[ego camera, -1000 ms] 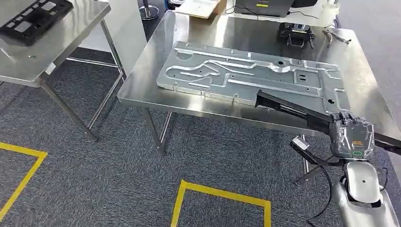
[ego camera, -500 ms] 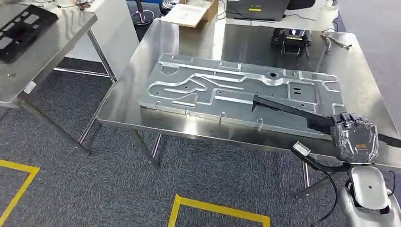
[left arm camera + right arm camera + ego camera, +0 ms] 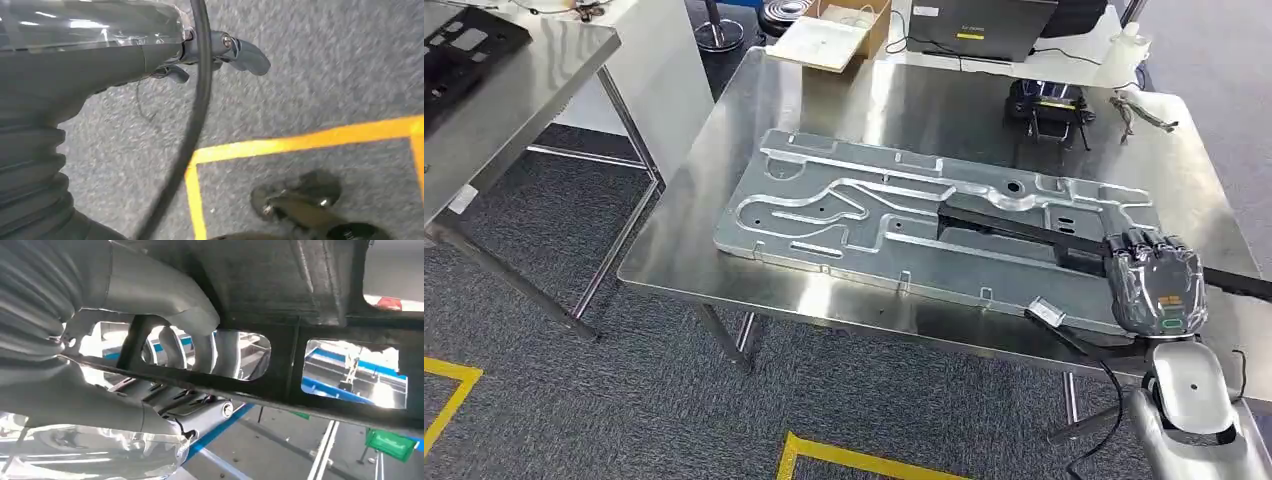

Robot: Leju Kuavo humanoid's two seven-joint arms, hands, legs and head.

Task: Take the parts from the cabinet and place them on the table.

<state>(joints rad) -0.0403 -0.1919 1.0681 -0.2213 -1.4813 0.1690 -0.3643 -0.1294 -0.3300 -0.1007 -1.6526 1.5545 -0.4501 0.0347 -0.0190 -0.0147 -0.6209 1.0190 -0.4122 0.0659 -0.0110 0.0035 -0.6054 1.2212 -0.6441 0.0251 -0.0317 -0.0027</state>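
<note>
Black part carried in over the steel surface

Left of the large stamped grey metal panel (image 3: 924, 225), the shiny steel surface (image 3: 684, 240) lies bare; the left robot hand (image 3: 220, 55) hangs over carpet, seemingly holding nothing. The long black openwork plastic part (image 3: 1014, 222) hovers over the panel's right half, held by the right robot hand (image 3: 1156, 285), fingers threaded through a cut-out. Lower it level onto bare steel before letting go, I judge.

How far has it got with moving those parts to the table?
One metal panel already lies on the table. The right robot hand holds a black part above the panel, not yet set down. The left robot hand hangs over the floor.
</note>
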